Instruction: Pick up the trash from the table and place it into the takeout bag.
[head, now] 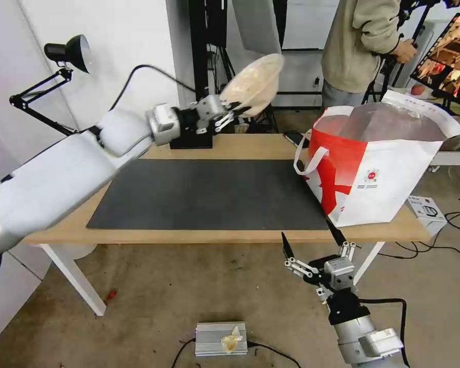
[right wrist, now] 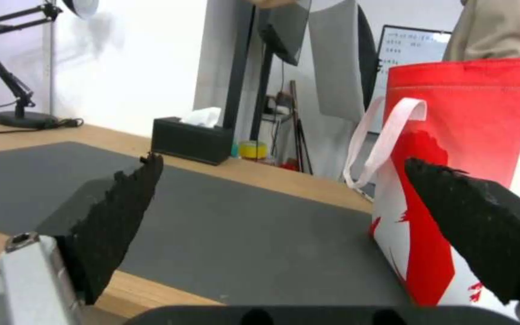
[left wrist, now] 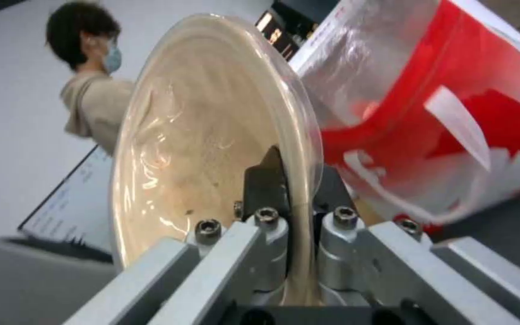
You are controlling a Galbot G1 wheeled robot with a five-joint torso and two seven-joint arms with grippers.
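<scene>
The shallow beige bowl (head: 254, 83) hangs tipped on edge above the table's (head: 240, 146) far side, its thin rim pinched by the left gripper (head: 233, 113). Right of it the takeout bag (head: 378, 168) stands open — foil-lined, glossy red and white — beside the dark grey mat (head: 209, 194). The right gripper (head: 314, 242) hovers at the near edge, fingers spread. A concrete floor (head: 163, 296) lies below.

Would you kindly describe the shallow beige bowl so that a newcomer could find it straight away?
Start at the long light-wood table with its dark grey mat. Above its far edge, the left gripper is shut on the rim of a shallow beige bowl, tipped on edge, left of the white-and-red takeout bag. It is the only dish held in the air.
</scene>
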